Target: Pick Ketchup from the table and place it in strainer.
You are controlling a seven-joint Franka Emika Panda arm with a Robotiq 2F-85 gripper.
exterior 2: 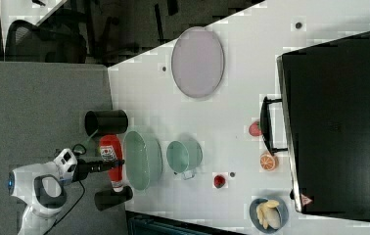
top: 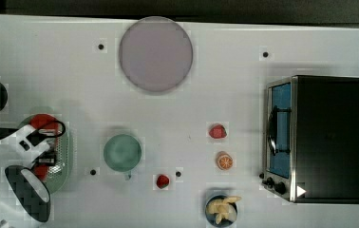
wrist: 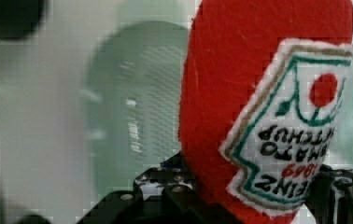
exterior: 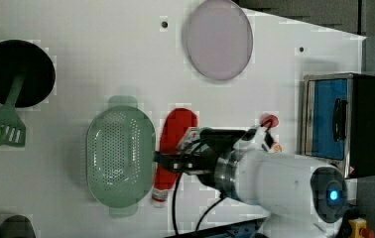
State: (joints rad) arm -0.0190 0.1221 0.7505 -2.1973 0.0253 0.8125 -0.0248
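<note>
Gripper (exterior: 171, 162) is clamped on the ketchup (exterior: 174, 144), jaws standing fairly wide, one each side of the red body. Wrist view puts the bottle (wrist: 240, 93) right between the black fingers (wrist: 165, 196), label facing the camera, strainer (wrist: 132, 102) blurred behind it. In the left view the ketchup runs alongside the strainer (exterior: 121, 158), just off its right rim, whitish tip toward the left view's bottom; looks lifted off the table, though I can't be sure from that angle. Right view agrees: bottle (exterior 2: 112, 156) sits just to the right view's left of the strainer (exterior 2: 143, 159), gripper (exterior 2: 105, 165) across its lower half. Top view reads differently: the red end (top: 42, 121) and gripper (top: 44, 151) overlap the strainer (top: 62, 164), as the bottle is held above it; the side views' offset is parallax. Left view also catches a black cup (exterior: 18, 72) and green spatula (exterior: 2, 130), which the top view partly crops. Elsewhere on the table (top: 225, 85): mauve plate (top: 155, 53), green cup (top: 122, 152), toaster oven (top: 317, 137), all well apart from the gripper.
</note>
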